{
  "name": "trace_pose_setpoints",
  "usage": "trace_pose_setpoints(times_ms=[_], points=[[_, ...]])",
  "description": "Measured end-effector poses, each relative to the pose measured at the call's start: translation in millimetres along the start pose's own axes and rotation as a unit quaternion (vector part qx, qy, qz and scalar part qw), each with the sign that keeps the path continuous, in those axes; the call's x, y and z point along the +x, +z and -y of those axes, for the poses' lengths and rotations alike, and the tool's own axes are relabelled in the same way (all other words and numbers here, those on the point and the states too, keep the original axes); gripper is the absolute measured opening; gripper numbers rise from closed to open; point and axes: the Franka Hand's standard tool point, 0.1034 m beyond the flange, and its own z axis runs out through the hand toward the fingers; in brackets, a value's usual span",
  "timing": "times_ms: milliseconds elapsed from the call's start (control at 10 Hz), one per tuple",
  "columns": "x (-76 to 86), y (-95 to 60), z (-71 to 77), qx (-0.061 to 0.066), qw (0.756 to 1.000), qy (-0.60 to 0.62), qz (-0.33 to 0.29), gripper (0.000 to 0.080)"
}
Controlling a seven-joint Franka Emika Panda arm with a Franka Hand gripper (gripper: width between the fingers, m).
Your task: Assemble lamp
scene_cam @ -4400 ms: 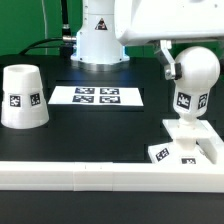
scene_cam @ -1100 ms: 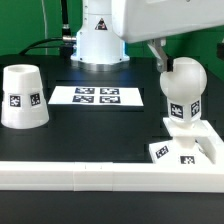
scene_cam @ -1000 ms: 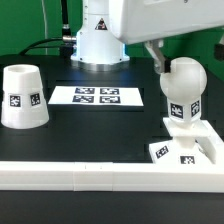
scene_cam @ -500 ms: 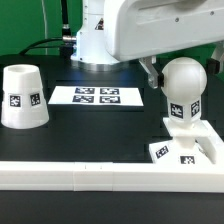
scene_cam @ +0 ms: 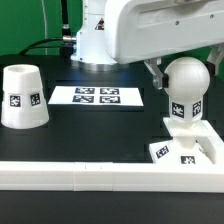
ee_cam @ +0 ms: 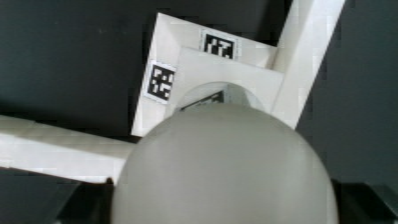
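One bulb [scene_cam: 185, 86], standing upright on the base [scene_cam: 205, 146], could be tipped if knocked by the fingers [scene_cam: 153, 72], whose grip cannot be judged.

A robotics lab bench: a matte black table [scene_cam: 100, 135] with the white pedestal of a robot arm [scene_cam: 95, 45] at twelve o'clock in the exterior view, cables [scene_cam: 45, 42] trailing off at eleven, the marker board [scene_cam: 97, 96] flat just before the pedestal, a white rail [scene_cam: 80, 176] fencing the six o'clock edge, and a black-and-white square tag on the shade [scene_cam: 22, 97] at nine
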Motion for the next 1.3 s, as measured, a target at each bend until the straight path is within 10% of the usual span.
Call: trace_pose_setpoints(times_ms=[600,1300], points=[[0.4,-0.3,-0.1,0.001,0.998,0.058,-0.002,0.0574],[1.3,-1.6,2.2,-0.001,0.917,0.399,-0.014,0.0576]])
